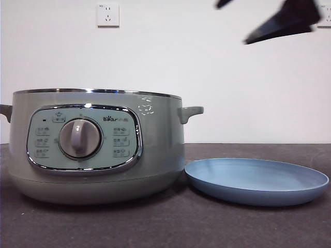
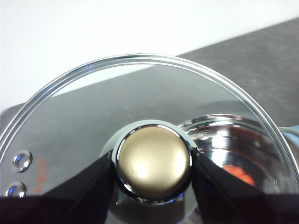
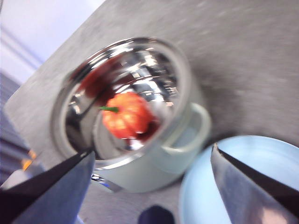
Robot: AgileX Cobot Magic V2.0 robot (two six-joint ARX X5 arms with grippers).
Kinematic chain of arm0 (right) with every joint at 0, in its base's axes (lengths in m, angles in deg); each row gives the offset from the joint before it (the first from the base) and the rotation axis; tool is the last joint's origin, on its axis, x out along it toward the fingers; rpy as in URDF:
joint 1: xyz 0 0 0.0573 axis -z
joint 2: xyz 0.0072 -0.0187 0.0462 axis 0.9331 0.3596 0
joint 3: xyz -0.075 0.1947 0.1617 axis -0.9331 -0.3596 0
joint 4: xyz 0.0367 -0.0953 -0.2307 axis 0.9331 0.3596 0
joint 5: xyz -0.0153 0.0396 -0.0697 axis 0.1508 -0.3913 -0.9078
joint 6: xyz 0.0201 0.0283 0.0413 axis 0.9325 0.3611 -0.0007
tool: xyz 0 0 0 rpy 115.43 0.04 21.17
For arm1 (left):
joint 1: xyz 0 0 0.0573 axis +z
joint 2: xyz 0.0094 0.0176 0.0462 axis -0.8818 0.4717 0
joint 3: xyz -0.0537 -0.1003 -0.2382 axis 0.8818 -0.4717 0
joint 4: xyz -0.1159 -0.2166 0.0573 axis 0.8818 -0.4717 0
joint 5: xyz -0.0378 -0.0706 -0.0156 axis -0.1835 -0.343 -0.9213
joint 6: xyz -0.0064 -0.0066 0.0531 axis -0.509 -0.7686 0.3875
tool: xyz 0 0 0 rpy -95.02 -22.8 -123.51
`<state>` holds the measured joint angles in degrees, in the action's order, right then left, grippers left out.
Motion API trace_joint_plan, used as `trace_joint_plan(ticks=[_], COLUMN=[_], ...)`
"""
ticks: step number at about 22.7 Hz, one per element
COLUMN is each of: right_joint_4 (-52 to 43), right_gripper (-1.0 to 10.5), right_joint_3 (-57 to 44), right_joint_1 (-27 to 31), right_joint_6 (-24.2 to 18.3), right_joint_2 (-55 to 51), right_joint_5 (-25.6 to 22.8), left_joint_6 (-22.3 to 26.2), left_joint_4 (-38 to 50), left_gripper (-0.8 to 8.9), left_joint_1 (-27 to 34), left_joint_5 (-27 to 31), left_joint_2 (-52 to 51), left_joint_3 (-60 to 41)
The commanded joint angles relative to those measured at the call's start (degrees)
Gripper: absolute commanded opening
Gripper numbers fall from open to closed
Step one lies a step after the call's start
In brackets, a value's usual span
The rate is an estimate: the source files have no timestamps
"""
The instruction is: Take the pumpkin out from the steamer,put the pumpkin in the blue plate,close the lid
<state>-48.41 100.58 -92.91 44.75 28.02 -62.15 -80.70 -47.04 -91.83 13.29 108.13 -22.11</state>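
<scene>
The sage-green steamer (image 1: 98, 144) stands open at the left of the table. The orange-red pumpkin (image 3: 126, 115) lies inside its chrome bowl (image 3: 140, 70). My right gripper (image 3: 153, 149) is open and empty, high above the steamer and the blue plate (image 3: 243, 182). It shows as black jaws at the front view's top right (image 1: 235, 22). My left gripper (image 2: 153, 163) is shut on the knob of the glass lid (image 2: 93, 107) and holds it in the air. Through the glass the steamer (image 2: 233, 140) and a bit of orange pumpkin (image 2: 240, 175) show. The blue plate (image 1: 257, 181) lies right of the steamer, empty.
A dark grey table (image 1: 170, 227) carries the steamer and plate. A white wall with a socket (image 1: 107, 14) is behind. The steamer's side handle (image 1: 190, 112) points toward the plate.
</scene>
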Motion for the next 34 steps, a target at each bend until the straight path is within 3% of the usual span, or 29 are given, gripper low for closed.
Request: trace_joint_plan(ticks=[1,3,10,14,17,19,30,34], right_joint_4=[0.1,2.1,15.0,27.2,29.8,30.2,26.9,24.8], right_gripper=[4.7,5.4,5.7,5.7,5.7,5.7,5.7,5.6], right_joint_3=[4.6,8.8,26.8,42.3,49.3,50.9,50.9,50.9], right_joint_1=[-4.0,-6.8,-14.0,-19.4,-22.7,-24.2,-25.2,-25.6], right_joint_6=[0.3,-0.3,-3.8,-7.8,-9.0,-10.0,-13.0,-13.0], right_joint_2=[4.5,8.1,21.4,32.8,39.6,42.6,54.4,57.2], right_joint_5=[-2.9,-5.8,-8.5,-17.0,-23.4,-25.2,-24.4,-20.6], left_joint_6=[0.9,0.8,0.8,0.8,0.8,0.8,0.8,0.8], left_joint_4=[0.8,-0.6,-3.2,-3.5,-3.6,-3.6,-3.8,-4.0], left_gripper=[-0.09,-0.09,-0.09,-0.09,-0.09,-0.09,-0.09,-0.09], left_joint_1=[-0.1,-0.1,-0.1,-0.1,-0.1,-0.1,-0.1,-0.1], left_joint_5=[3.0,4.9,6.2,6.2,6.2,6.2,7.2,7.2], left_joint_2=[-2.9,-4.6,-7.3,-7.2,-7.2,-7.2,-7.2,-7.2], left_joint_3=[0.3,0.3,0.3,0.3,0.3,0.3,0.3,0.3])
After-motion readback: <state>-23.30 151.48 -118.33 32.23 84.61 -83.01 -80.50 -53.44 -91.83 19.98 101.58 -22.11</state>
